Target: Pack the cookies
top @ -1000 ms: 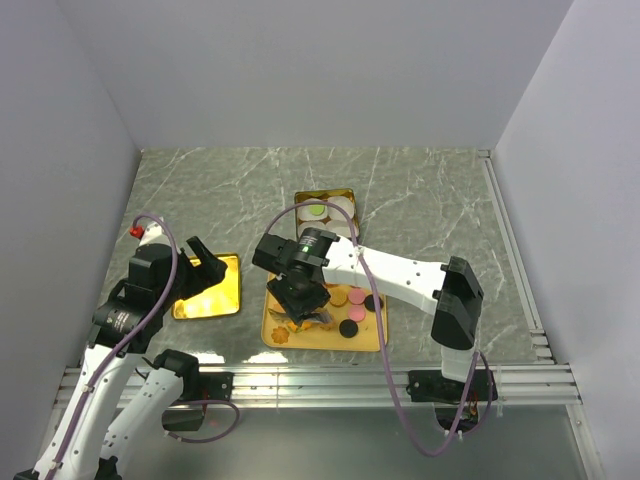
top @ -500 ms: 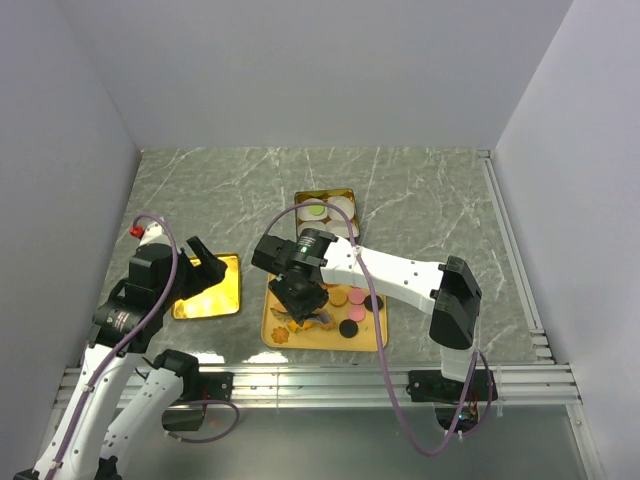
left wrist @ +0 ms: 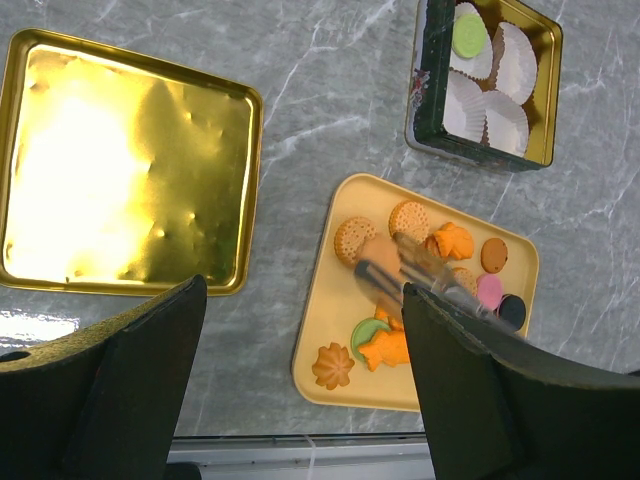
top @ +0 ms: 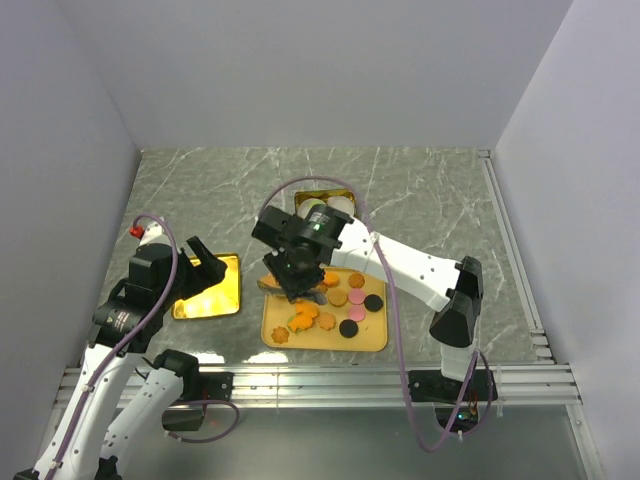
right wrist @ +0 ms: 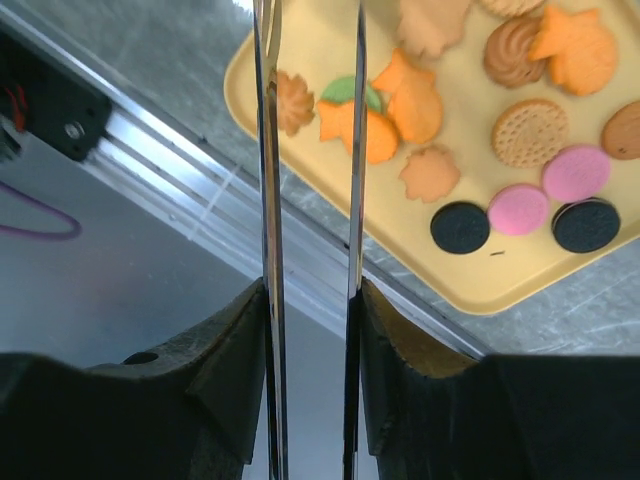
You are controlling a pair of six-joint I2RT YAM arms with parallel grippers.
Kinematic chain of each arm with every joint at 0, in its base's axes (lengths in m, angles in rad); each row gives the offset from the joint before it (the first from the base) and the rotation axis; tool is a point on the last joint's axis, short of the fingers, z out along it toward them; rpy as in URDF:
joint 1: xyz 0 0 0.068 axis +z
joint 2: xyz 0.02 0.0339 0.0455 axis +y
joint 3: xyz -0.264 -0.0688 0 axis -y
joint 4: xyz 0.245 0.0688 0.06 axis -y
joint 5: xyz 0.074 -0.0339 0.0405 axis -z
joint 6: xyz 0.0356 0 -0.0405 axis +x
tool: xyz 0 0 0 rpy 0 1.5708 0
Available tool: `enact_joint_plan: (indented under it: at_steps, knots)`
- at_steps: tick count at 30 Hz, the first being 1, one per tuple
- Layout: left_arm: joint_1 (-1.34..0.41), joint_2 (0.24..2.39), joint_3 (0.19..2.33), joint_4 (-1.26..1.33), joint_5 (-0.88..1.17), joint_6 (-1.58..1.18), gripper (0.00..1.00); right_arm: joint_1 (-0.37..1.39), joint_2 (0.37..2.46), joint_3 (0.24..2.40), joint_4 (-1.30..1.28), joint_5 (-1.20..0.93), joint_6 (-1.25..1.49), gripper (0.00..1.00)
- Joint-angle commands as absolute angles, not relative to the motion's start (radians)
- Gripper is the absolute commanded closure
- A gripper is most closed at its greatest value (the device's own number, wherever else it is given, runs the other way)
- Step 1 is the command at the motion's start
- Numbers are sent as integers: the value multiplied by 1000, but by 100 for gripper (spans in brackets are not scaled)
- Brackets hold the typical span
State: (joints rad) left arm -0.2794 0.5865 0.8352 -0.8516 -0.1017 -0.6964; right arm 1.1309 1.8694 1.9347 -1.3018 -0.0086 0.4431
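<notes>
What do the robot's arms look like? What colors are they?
Both arms have white tube parts joined by chunky black joints. A thin purple cable loops along each one. The left arm has a small red tip near its wrist and a black gripper. The right arm shows a tiny green light, and its gripper carries long shiny metal tongs.

We see our right arm stretched leftward across the workspace, its wrist angled down, the right gripper [top: 292, 283] clamped on thin metal tongs [right wrist: 310, 200] whose two blades run parallel, slightly apart. Our left arm stays folded near its base, the left gripper [left wrist: 300, 390] hanging with jaws spread wide.
</notes>
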Motion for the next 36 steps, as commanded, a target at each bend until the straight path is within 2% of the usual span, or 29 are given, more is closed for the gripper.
enact_joint_plan:
  at_steps: [1,16,21,36]
  knots:
    - [-282,592,841,-845,-107,-701,15,1072,1824,1996,-1318,5,419,59]
    - [-282,592,842,-851,-121,-709,15,668,1896,2161,-1290,-37,316,61]
    - [-282,606,841,-853,-120,-707,15,603,1963,2224,-1276,-23,319,61]
    - [-281,618,842,-859,-127,-712,14,480,2048,2190,-1212,-48,308,62]
